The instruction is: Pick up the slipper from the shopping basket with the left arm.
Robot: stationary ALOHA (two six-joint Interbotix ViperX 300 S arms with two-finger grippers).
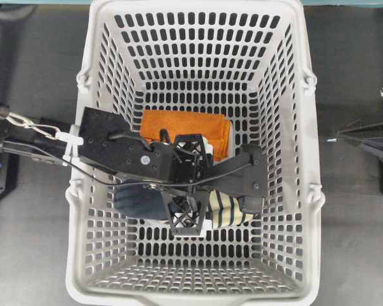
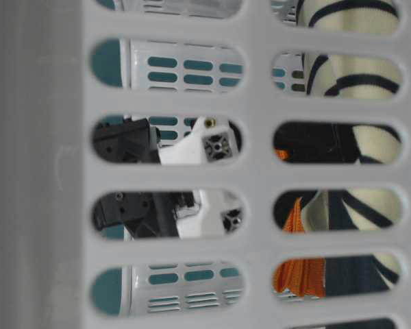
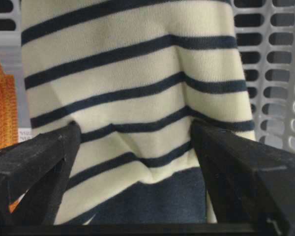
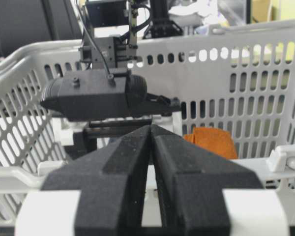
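Dark worktop (image 1: 32,255) under the shopping basket (image 1: 309,210); inside, slipper (image 3: 132,98) between open left gripper (image 3: 132,147) jaws, long axis crosswise to them, beside orange cloth (image 1: 179,124). Right gripper (image 4: 151,162) outside, jaws pressed together, empty.

The overhead view looks straight down into the light grey slotted plastic shopping basket (image 1: 287,159); the table-level view peers closely through its wall (image 2: 260,175); both wrist views share its interior.

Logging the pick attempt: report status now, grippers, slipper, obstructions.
Left gripper open around the slipper, inside shopping basket. Right gripper shut, empty, outside the basket. Orange cloth beside slipper, not blocking.
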